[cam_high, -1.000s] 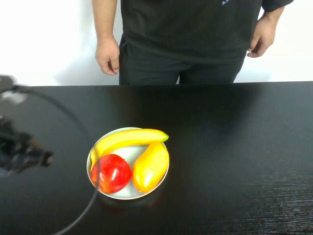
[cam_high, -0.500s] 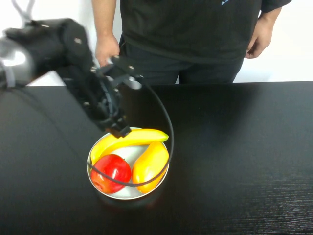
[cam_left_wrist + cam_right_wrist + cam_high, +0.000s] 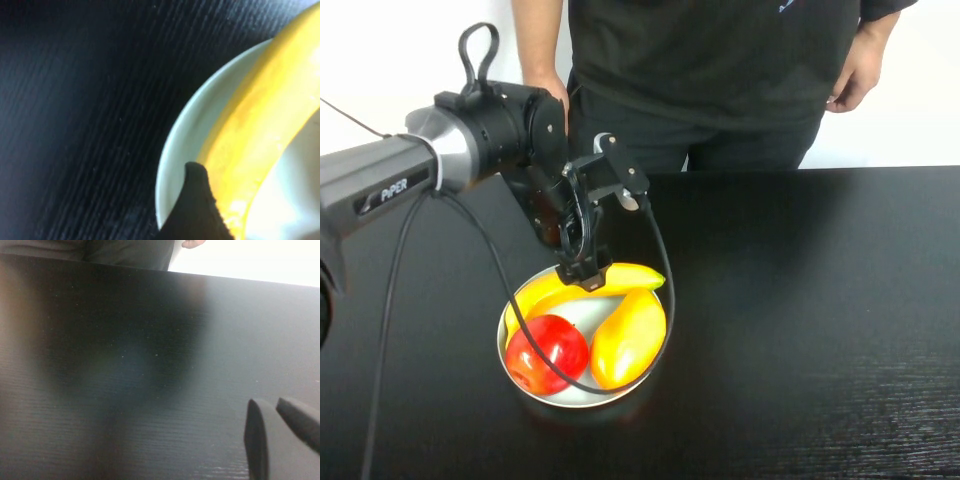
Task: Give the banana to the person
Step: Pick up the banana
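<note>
The banana (image 3: 632,276) lies along the far side of a white plate (image 3: 582,402), with its greenish tip to the right. My left gripper (image 3: 585,272) is down on the banana's middle and looks open. In the left wrist view one dark fingertip (image 3: 196,185) sits between the plate's rim (image 3: 182,135) and the banana (image 3: 260,130); the other finger is out of frame. The person (image 3: 700,70) stands behind the table's far edge with arms down. My right gripper (image 3: 272,412) is out of the high view, low over bare table, fingers close together and empty.
A red apple (image 3: 548,353) and a plump orange-yellow fruit (image 3: 628,340) share the plate. The left arm's black cable (image 3: 665,290) loops over the plate's right side and front. The black table (image 3: 820,300) stretches to the right.
My left arm has swung in from the left edge, across the table, and lowered its gripper onto the banana. The fruit and plate have not moved.
</note>
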